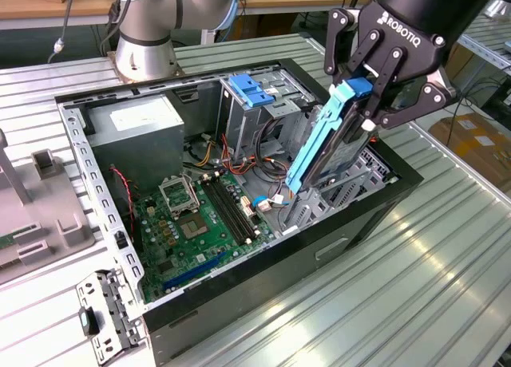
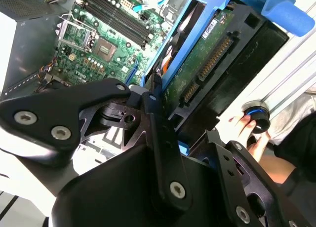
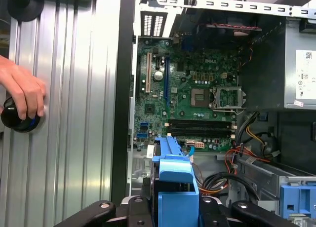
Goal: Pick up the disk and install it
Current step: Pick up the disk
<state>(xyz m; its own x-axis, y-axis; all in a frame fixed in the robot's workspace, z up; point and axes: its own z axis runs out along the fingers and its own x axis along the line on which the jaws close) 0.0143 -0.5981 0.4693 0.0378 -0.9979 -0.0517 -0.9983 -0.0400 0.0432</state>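
**Exterior view.**
- Gripper (image 1: 363, 104): black, with linked fingers clamped on the upper end of the disk (image 1: 318, 144).
- Disk: held on edge and tilted. Its upper end leans toward the exterior view's right and its lower end hangs over the interior of the open computer case (image 1: 319, 255). A bright blue plastic rail runs along the near side, with a dark body behind it.
- Case: lies on a ribbed metal table (image 1: 415, 287). It holds a green motherboard (image 1: 192, 223), a grey power supply (image 1: 136, 132) and a metal cage (image 1: 239, 116) with a blue cap.

**Second wrist view.**
- Disk (image 2: 202, 69): the underside shows a green circuit board with rows of gold contacts in a dark frame. A blue rail runs along one edge and there is a blue tab at the far end.
- One black finger (image 2: 154, 96) presses against the disk's edge.
- A person's hand (image 2: 242, 126) touches a round black knob (image 2: 256, 117) with a blue ring.

**First wrist view.**
- Disk (image 3: 173, 187): seen end-on, its blue rail end sits between the gripper's black links, above the motherboard's edge.
- The hand covers the knob on the table, outside the case wall.
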